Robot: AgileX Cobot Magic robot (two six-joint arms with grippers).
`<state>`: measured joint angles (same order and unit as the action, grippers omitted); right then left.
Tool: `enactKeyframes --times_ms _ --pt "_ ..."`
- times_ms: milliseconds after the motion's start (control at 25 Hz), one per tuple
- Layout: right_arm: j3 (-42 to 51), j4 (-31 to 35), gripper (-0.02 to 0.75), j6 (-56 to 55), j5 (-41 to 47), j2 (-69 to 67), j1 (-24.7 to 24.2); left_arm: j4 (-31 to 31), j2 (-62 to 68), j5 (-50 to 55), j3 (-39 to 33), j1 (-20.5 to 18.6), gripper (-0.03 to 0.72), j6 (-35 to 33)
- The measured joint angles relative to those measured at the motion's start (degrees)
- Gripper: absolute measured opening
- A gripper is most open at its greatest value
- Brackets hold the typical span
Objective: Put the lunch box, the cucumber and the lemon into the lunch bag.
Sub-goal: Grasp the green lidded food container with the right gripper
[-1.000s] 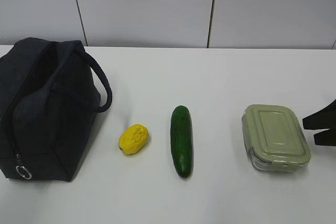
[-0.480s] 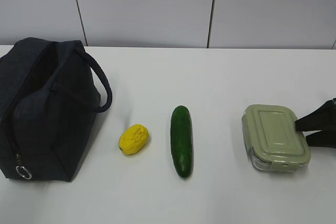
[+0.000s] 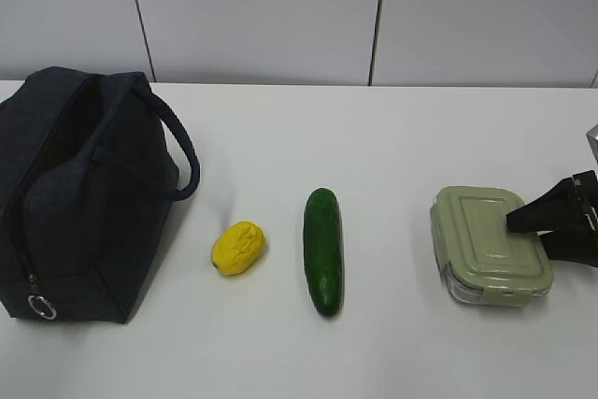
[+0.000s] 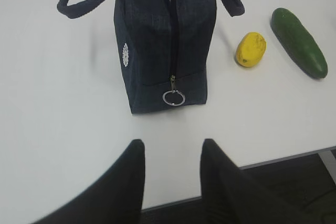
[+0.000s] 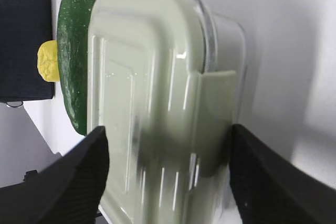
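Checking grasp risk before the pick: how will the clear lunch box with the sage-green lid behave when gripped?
The clear lunch box with the sage-green lid looks rigid, so it should hold shape. Its glossy lid may be slippery. Sitting flat on the white table, it is unlikely to roll.

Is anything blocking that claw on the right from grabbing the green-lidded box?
Nothing visible does. The right claw already has its open fingers on either side of the lunch box, with no object between them; the cucumber lies well off to the side.

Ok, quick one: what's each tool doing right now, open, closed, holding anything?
Left tool: open, empty, short of the bag.
Right tool: open, straddling the lunch box, not gripping.
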<state>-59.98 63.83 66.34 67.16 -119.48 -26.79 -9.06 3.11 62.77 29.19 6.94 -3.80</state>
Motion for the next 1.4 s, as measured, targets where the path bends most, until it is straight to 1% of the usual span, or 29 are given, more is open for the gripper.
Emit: enactKeyframes --times_ms 840,1040,1400 --pt "-0.9 0.2 0.531 1.4 -0.2 0.0 0.1 0.0 0.0 0.0 0.0 0.0 0.239 0.0" --pt "-1.6 -0.2 0.575 1.4 -0.2 0.0 0.1 0.0 0.0 0.0 0.0 0.0 0.239 0.0" --pt "-1.6 -1.7 0.585 1.4 -0.2 -0.6 0.1 0.0 0.0 0.0 0.0 0.0 0.239 0.0"
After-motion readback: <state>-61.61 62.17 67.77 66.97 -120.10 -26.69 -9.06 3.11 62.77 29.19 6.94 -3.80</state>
